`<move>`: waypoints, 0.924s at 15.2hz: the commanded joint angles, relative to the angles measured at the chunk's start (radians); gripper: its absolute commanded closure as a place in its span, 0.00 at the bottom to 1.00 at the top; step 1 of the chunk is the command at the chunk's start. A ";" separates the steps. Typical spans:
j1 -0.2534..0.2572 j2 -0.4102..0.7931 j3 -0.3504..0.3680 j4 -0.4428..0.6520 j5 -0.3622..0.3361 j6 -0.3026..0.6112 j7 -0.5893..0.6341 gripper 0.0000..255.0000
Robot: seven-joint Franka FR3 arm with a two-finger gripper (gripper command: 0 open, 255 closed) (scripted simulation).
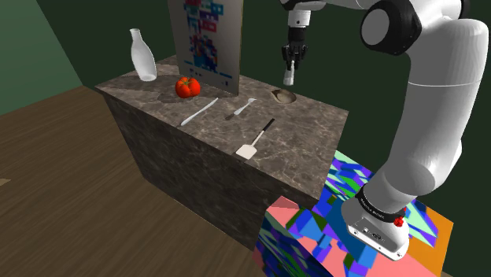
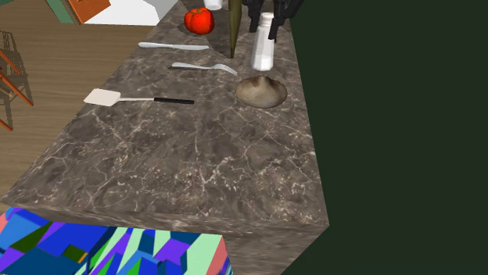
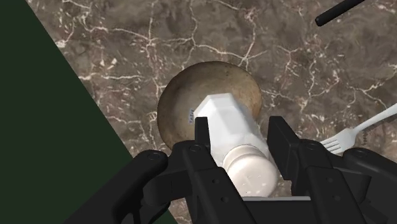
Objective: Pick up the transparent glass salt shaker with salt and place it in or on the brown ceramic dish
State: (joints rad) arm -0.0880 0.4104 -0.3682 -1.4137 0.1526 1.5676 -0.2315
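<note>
My black gripper [image 1: 290, 61] is shut on the salt shaker [image 1: 289, 76], a pale glass body with a white cap. It hangs a short way above the brown dish [image 1: 284, 97] at the far edge of the marble counter [image 1: 299, 149]. In the second exterior view the shaker [image 2: 263, 51] hovers upright just over the dish [image 2: 261, 92], apart from it. In the wrist view the fingers [image 3: 202, 130] clasp the shaker [image 3: 229, 127] near its cap, and the dish [image 3: 184, 102] lies directly beyond it.
A fork [image 1: 241, 108], a knife [image 1: 199, 112] and a white spatula [image 1: 256, 140] lie on the counter toward the shoulder view's left of the dish. A tomato [image 1: 187, 86], a white bottle [image 1: 142, 55] and an upright printed board [image 1: 206, 39] stand farther along. A dark green wall [image 2: 391, 117] runs beside the dish.
</note>
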 commanded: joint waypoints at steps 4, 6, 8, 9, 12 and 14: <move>0.005 0.003 0.002 -0.062 0.002 0.066 -0.003 1.00; 0.006 0.007 0.003 -0.084 0.004 0.091 -0.004 1.00; 0.007 0.012 0.004 -0.104 0.006 0.115 -0.006 1.00; 0.007 0.017 0.005 -0.118 0.008 0.133 -0.008 1.00; 0.007 0.017 0.005 -0.118 0.008 0.133 -0.008 1.00; 0.007 0.017 0.005 -0.118 0.008 0.133 -0.008 1.00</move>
State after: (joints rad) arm -0.0805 0.4268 -0.3630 -1.5315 0.1606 1.7003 -0.2394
